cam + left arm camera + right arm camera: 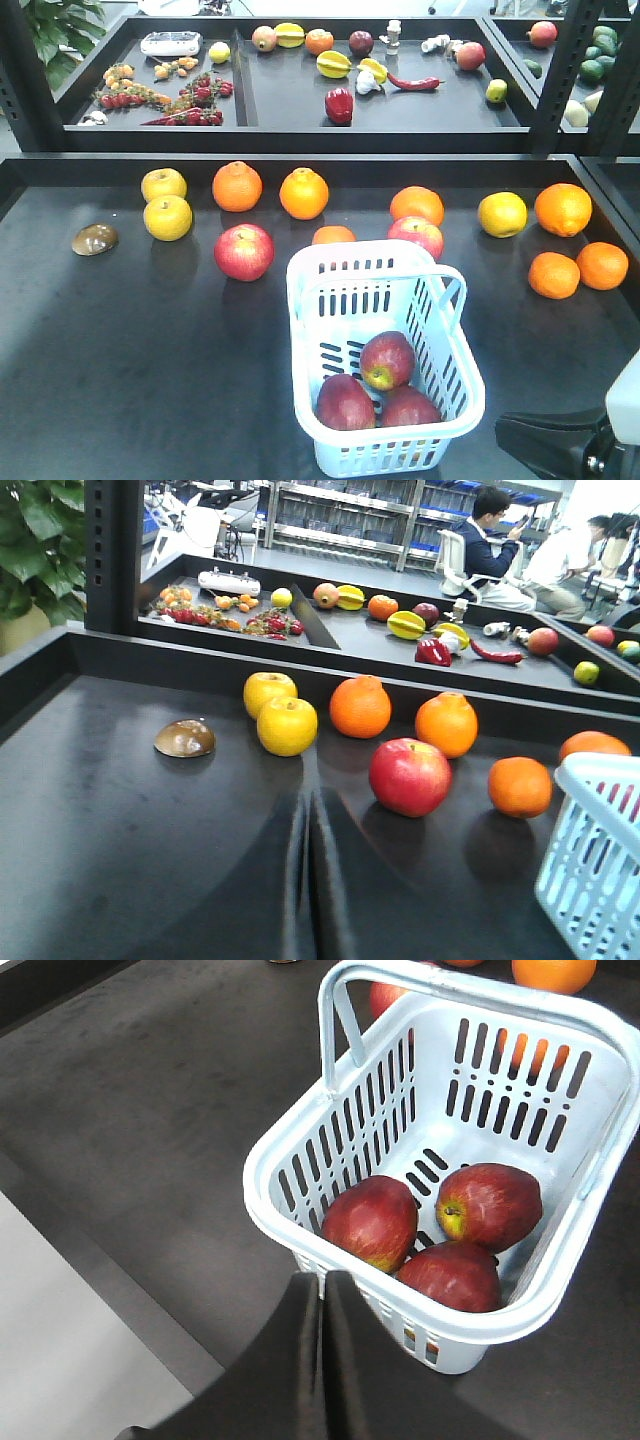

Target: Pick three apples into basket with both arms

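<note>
Three dark red apples (387, 360) (345, 402) (410, 408) lie together in the pale blue basket (300, 310) at the front middle of the table. The right wrist view looks down on these apples (370, 1222) (490, 1200) (450, 1275) inside the basket (350, 1130). My right gripper (322, 1278) is shut and empty, its tips just outside the basket's near rim. The right arm (560, 445) shows at the lower right. My left gripper (308, 795) is shut and empty above bare table, left of the basket (600, 850).
Two paler red apples (243, 252) (416, 235) sit behind the basket among several oranges (237, 186). Yellow apples (167, 217) and a brown object (95, 239) lie at the left. A raised ledge (300, 160) separates a back tray of mixed produce.
</note>
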You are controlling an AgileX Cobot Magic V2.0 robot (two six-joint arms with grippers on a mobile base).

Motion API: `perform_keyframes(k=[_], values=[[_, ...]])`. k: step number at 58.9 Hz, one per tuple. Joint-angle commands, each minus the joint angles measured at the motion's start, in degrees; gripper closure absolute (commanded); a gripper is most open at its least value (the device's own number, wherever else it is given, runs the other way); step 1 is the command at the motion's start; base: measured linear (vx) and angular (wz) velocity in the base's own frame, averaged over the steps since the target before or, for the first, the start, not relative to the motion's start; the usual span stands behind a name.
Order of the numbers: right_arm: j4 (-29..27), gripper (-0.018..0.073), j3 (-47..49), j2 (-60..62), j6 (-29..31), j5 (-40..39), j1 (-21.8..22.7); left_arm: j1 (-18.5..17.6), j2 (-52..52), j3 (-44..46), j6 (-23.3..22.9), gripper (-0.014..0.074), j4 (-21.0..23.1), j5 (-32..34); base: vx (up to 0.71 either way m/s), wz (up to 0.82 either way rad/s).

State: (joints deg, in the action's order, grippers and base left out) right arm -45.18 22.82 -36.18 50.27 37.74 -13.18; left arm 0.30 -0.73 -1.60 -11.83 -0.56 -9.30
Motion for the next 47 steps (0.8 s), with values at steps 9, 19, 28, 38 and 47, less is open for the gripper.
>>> perform_keyframes(k=[9, 19, 28, 38, 47], values=[[-1.6, 0.0564, 1.4, 0.0, 0.1, -1.9, 0.2, 0.1, -0.8, 1.4, -0.7, 0.0602, -0.6, 4.7, 0.0, 0.0], [-1.6, 0.0564, 1.4, 0.0, 0.1, -1.9, 0.2, 0.1, -0.8, 1.4, -0.7, 0.0602, -0.6, 4.7, 0.0, 0.0], [-1.6, 0.0564, 1.4, 0.0, 0.1, -1.9, 0.2, 0.2, -0.8, 1.4, -0.7, 0.0602, -0.6, 4.7, 0.0, 0.0], [-1.6, 0.0564, 1.4, 0.0, 0.1, -1.9, 0.2, 0.2, -0.8, 1.4, -0.7, 0.0602, -0.6, 4.7, 0.0, 0.0], [-1.6, 0.0564, 1.4, 0.0, 0.1, -1.9, 0.2, 0.2, -0.8, 1.4, -0.7, 0.0602, -0.6, 4.7, 0.0, 0.0]])
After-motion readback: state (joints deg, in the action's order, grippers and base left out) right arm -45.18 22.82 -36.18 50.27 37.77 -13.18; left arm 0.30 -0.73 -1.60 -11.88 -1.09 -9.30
